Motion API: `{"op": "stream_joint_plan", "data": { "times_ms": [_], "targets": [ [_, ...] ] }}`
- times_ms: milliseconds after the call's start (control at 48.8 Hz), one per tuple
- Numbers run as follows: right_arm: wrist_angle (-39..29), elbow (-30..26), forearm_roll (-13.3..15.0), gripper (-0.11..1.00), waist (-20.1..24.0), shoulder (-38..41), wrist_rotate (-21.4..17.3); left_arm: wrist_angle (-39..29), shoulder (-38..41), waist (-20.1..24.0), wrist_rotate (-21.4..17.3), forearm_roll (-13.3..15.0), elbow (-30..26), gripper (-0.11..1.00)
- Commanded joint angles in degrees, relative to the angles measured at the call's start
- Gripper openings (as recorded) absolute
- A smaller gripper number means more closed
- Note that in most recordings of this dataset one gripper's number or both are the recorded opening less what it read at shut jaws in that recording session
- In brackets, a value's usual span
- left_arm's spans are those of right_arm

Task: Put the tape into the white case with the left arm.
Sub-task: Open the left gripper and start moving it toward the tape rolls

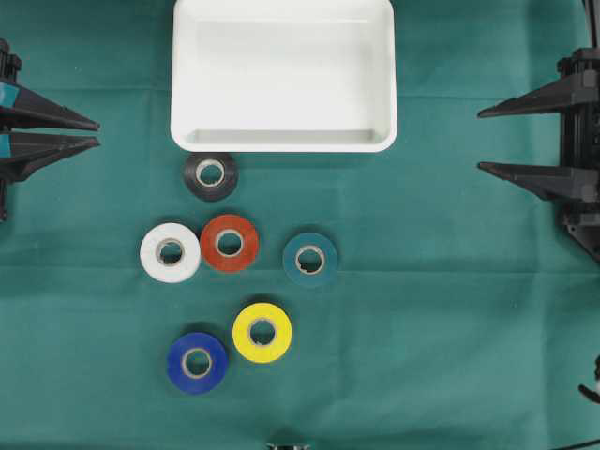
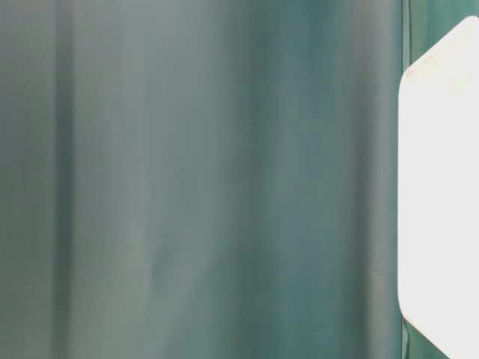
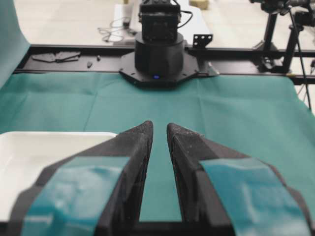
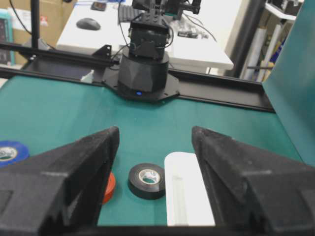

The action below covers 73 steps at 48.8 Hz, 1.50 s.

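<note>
The white case lies empty at the top centre of the green cloth; it also shows as the white case, the white case and the white case. Several tape rolls lie flat below it: black closest to its rim, white, red, teal, yellow and blue. My left gripper, with teal bands, hovers at the left edge, partly open and empty. My right gripper is at the right edge, open and empty, facing the black tape.
The right arm's base and a black rail stand beyond the cloth's far edge in the left wrist view; the left arm's base fills the same spot in the right wrist view. Red tape and blue tape peek in at left.
</note>
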<state>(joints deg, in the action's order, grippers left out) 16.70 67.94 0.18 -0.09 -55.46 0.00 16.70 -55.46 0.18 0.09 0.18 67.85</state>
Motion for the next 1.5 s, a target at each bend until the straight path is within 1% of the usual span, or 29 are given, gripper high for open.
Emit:
{"op": "stream_joint_plan", "data": {
  "times_ms": [0, 21, 41, 82, 144, 185, 246, 287, 492, 697, 759, 821, 882, 903, 985, 1046, 1087, 1149, 1251, 1333, 1477],
  "targets": [
    [0.3, -0.4, 0.0, 0.24, -0.4, 0.6, -0.4, 0.3, 0.6, -0.1, -0.5, 1.1, -0.4, 0.24],
    [0.2, -0.3, 0.0, 0.24, -0.5, 0.5, -0.4, 0.3, 0.6, -0.1, -0.5, 1.1, -0.3, 0.24],
    [0.0, -0.1, 0.0, 0.21, -0.6, 0.4, -0.4, 0.3, 0.6, -0.1, -0.6, 1.1, -0.1, 0.22],
    [-0.4, 0.2, 0.0, 0.12, -0.7, 0.4, -0.4, 0.2, 0.6, -0.1, -0.5, 1.1, 0.1, 0.13],
    [-1.0, 0.6, 0.0, 0.02, -1.1, -0.2, -0.4, 0.1, 0.6, -0.1, -0.4, 1.1, 0.4, 0.03],
    [-1.3, 1.1, 0.0, -0.03, -1.2, -0.7, -0.4, 0.2, 0.6, -0.1, -0.3, 1.1, 0.5, 0.01],
    [-1.8, 1.9, 0.0, -0.08, -1.5, -1.7, -0.4, 0.1, 0.6, -0.2, -0.1, 1.1, 0.6, 0.01],
    [-2.1, 2.7, 0.0, -0.1, -1.6, -2.5, -0.4, 0.2, 0.6, -0.3, 0.0, 1.1, 0.6, 0.01],
    [-2.7, 7.0, 0.0, -0.1, -1.8, -6.7, -0.5, 0.2, 0.6, -0.9, 0.1, 1.2, 0.7, 0.01],
    [-5.3, 8.1, 0.2, -0.1, -2.2, -7.3, -0.5, -0.4, 0.7, -1.0, -0.4, 1.1, 0.9, 0.01],
    [-6.2, 8.3, 0.2, -0.1, -2.3, -7.3, -0.4, -0.9, 0.7, -1.0, -0.8, 1.2, 1.1, 0.1],
    [-6.9, 8.4, 0.4, -0.1, -2.3, -7.3, -0.4, -1.4, 0.7, -1.0, -0.9, 1.2, 1.2, 0.23],
    [-7.7, 8.6, 0.4, -0.1, -2.3, -7.3, -0.4, -2.4, 0.6, -1.0, -0.6, 1.1, 1.1, 0.4],
    [-8.1, 8.7, 0.5, -0.1, -2.3, -7.4, -0.4, -2.8, 0.6, -1.0, -0.5, 1.2, 1.0, 0.48],
    [-9.1, 9.1, 0.8, -0.1, -2.3, -7.4, -0.4, -4.4, 0.4, -1.0, -0.3, 1.2, 0.6, 0.72],
    [-9.8, 9.3, 1.1, -0.1, -2.3, -7.4, -0.4, -5.9, 0.4, -1.0, -0.3, 1.2, 0.3, 0.88],
    [-10.5, 9.7, 1.1, -0.1, -2.3, -7.4, -0.5, -7.1, 0.6, -1.0, -0.4, 1.2, 0.1, 0.95],
    [-11.9, 10.0, 1.1, -0.1, -2.3, -7.4, -0.4, -9.7, 1.0, -1.0, -0.4, 1.2, -0.4, 1.0],
    [-14.9, 10.5, 1.1, -0.1, -2.3, -7.4, -0.5, -16.3, 2.2, -1.0, -0.4, 1.1, -1.3, 1.0],
    [-17.9, 10.8, 1.1, -0.1, -2.3, -7.4, -0.5, -20.3, 3.8, -1.0, -0.3, 1.2, -2.2, 1.0],
    [-20.7, 11.2, 1.1, -0.1, -2.3, -7.5, -0.6, -23.2, 6.4, -1.0, -0.4, 1.2, -2.7, 1.0]
  ]
}}
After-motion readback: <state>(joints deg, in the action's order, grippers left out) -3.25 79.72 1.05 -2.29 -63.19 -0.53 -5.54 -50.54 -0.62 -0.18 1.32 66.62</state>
